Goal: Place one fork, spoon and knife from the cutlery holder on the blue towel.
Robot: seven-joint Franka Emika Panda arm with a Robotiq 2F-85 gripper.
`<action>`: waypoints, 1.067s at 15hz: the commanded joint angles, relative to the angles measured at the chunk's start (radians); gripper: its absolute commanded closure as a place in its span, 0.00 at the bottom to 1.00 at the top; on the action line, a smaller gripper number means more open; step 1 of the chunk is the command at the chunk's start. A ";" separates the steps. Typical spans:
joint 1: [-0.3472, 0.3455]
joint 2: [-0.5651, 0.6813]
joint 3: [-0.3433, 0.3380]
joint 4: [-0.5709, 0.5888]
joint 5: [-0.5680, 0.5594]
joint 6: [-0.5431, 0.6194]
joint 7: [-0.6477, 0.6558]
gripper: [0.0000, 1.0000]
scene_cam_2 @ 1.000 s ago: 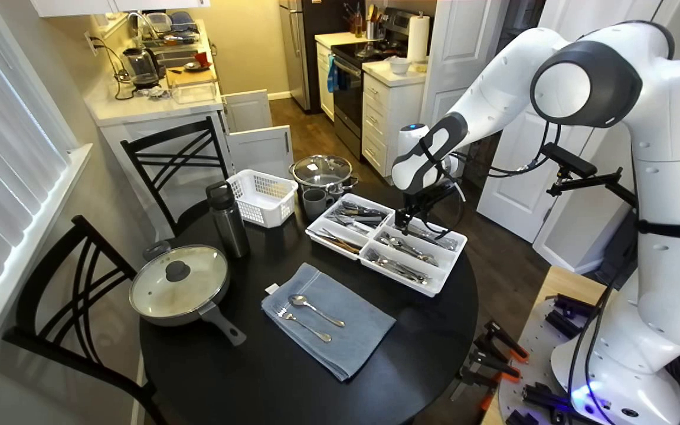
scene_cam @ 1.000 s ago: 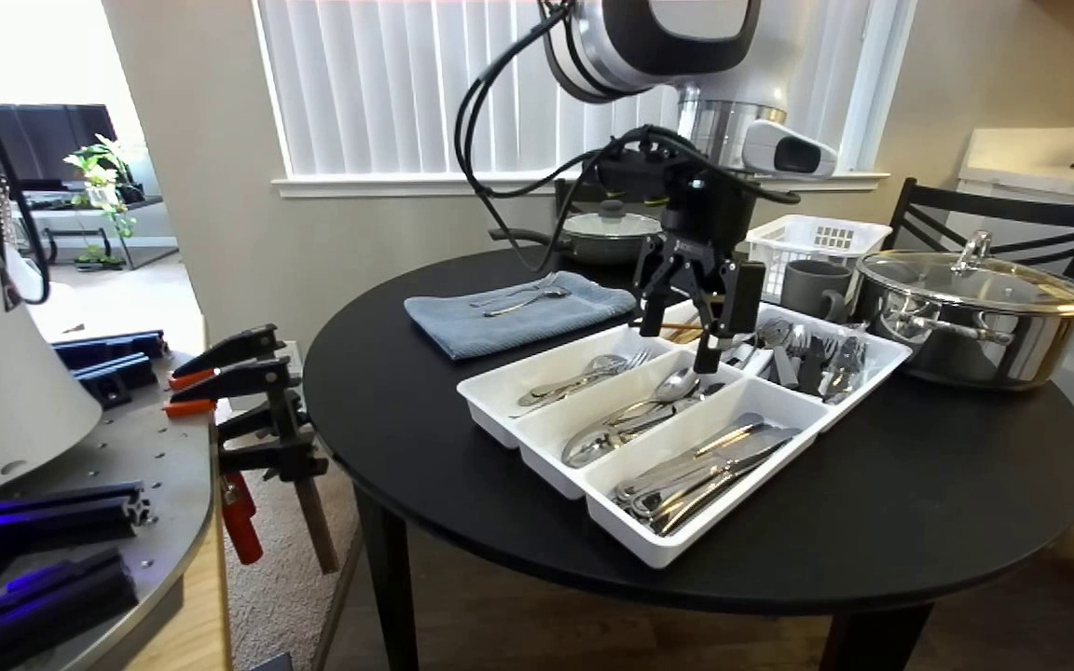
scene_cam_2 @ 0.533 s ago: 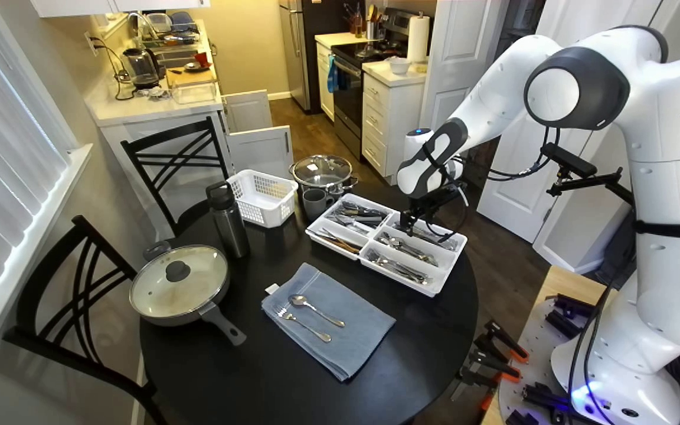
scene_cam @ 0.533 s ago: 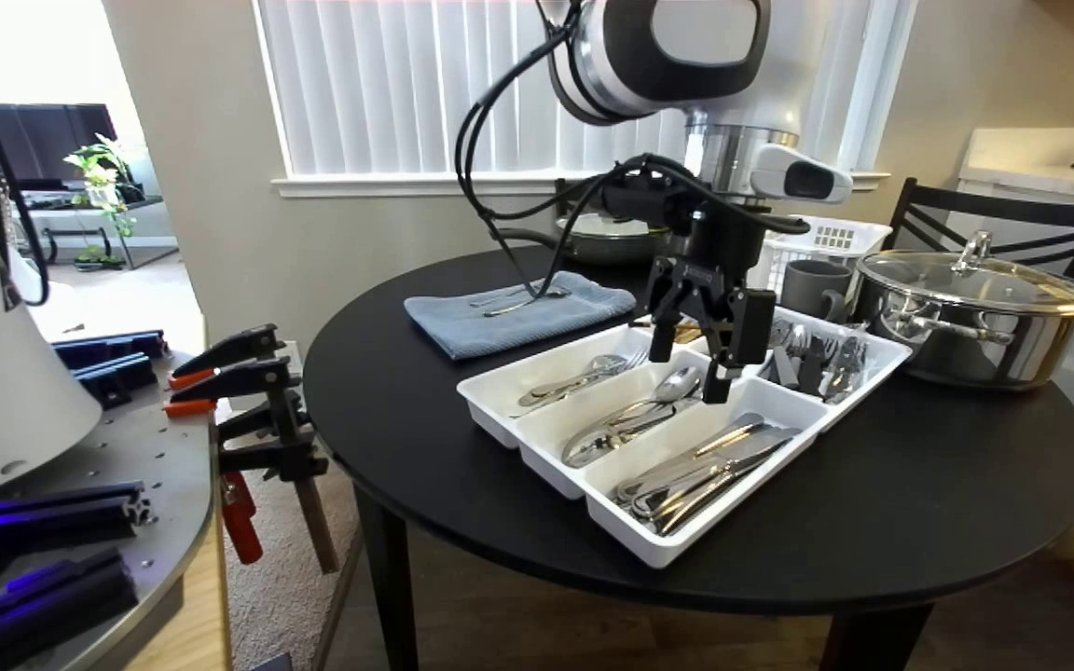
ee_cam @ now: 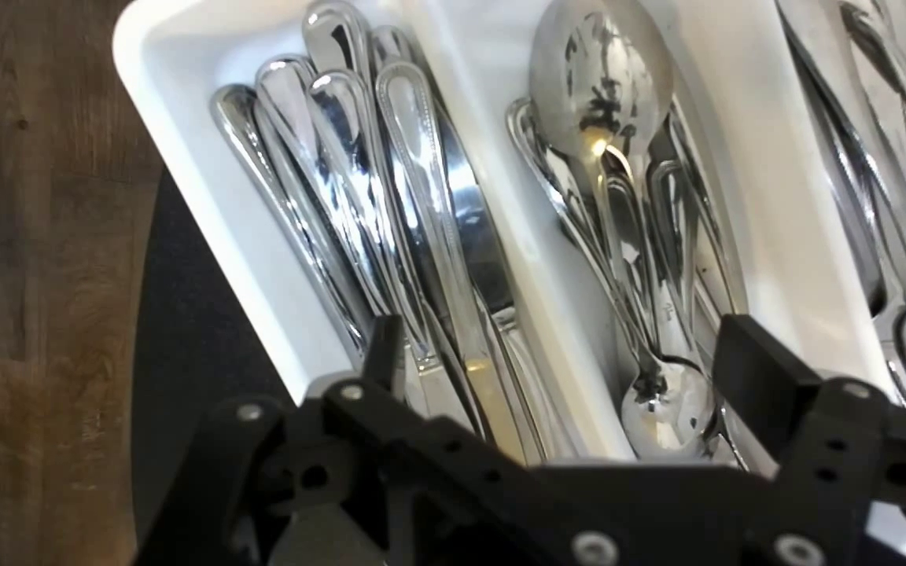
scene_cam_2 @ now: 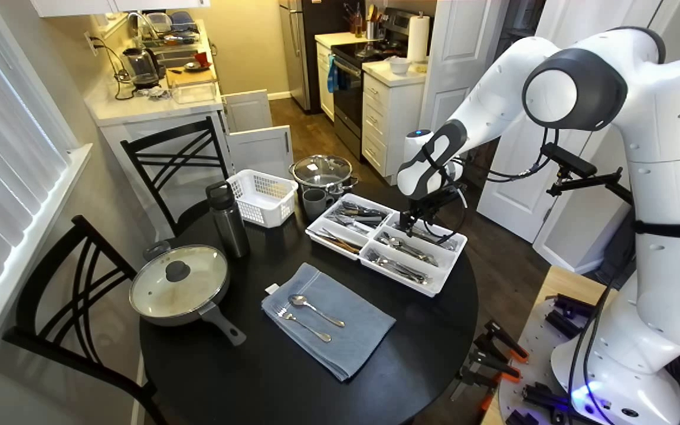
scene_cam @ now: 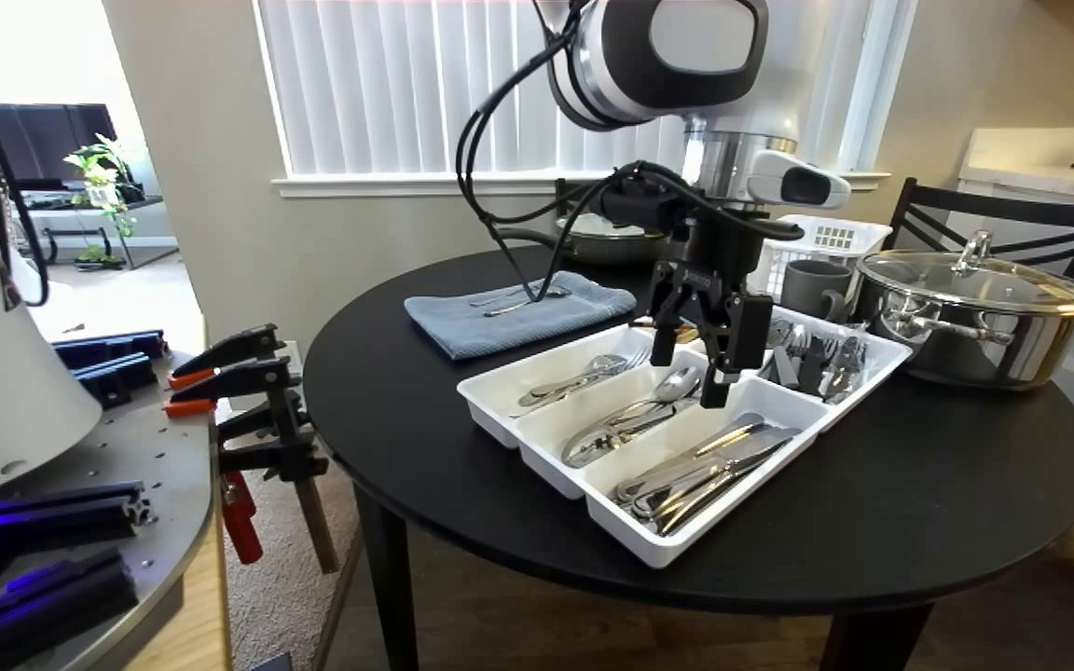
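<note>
A black gripper [ee_cam: 563, 342] is held above a white cutlery tray [scene_cam: 616, 518], its fingers spread wide and nothing held between them. Over the last second it has been lowered and carried across the tray toward the knife compartment [ee_cam: 264, 259]; in the latter half of that second it has been moved very little. In the wrist view, one finger [ee_cam: 384, 346] is seen over the knife compartment and the other at the far side of the tray's spoon compartment [ee_cam: 492, 47], with the divider [ee_cam: 498, 182] between the two compartments lying in the gap.

Near the tray, beyond its fork compartment [scene_cam: 523, 377] and not touching it, a blue towel [scene_cam_2: 355, 313] is laid flat. On it a fork [scene_cam_2: 306, 327] and a spoon [scene_cam_2: 316, 309] are placed side by side, undisturbed during that second.

Two of the three pieces therefore seem to be delivered, and the shift is best taken as an approach to the third. The knives [ee_cam: 431, 185] are heaped lengthwise in the tray, handles overlapping. Before any grasp, the gripper probably needs to be centred over them and brought lower; at its present place, the divider or one of the spare spoons [ee_cam: 602, 86] might be caught, or two handles pinched together.
</note>
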 commanded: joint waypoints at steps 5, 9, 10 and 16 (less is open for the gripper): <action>0.002 0.005 -0.013 -0.011 -0.019 0.065 0.050 0.01; 0.007 0.017 -0.042 -0.010 -0.022 0.098 0.110 0.02; 0.009 0.021 -0.052 -0.011 -0.023 0.111 0.129 0.02; 0.026 0.064 -0.081 -0.013 -0.021 0.143 0.205 0.08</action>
